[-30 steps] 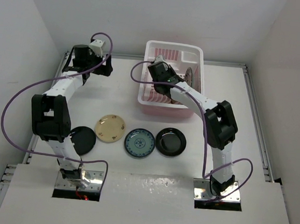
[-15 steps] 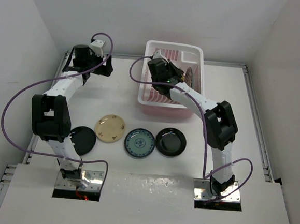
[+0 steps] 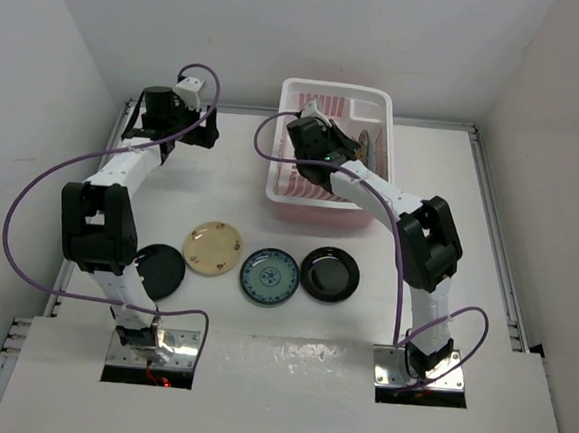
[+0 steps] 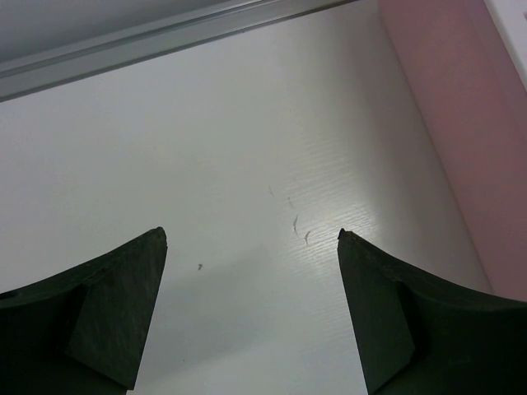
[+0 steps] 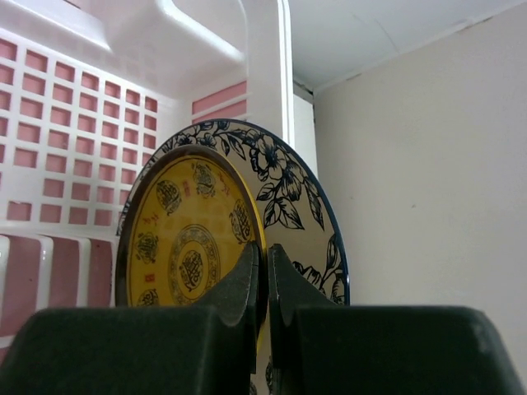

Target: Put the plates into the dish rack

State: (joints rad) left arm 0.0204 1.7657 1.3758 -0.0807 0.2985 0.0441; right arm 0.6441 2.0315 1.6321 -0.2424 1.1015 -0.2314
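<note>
The pink-and-white dish rack [image 3: 332, 85] stands at the back of the table. My right gripper [image 3: 320, 151] is inside it, shut on the rim of the yellow patterned plate [image 5: 185, 239], which is held upright on edge. The white plate with dark flower pattern [image 5: 300, 193] stands right behind it in the rack and also shows in the top view [image 3: 369, 151]. On the table in front lie a black plate [image 3: 157, 269], the cream plate [image 3: 214, 248], the blue-green plate [image 3: 269, 275] and a second black plate [image 3: 329, 274]. My left gripper [image 3: 191, 129] is open and empty over bare table left of the rack.
The rack's slotted wall [image 5: 74, 123] is close behind the held plate. The rack's pink side [image 4: 461, 123] is just right of my left gripper [image 4: 251, 234]. A metal rail [image 4: 165, 33] runs along the table's far edge.
My right gripper has shifted slightly inside the rack with the yellow plate. The left arm and the plates on the table have not moved.
</note>
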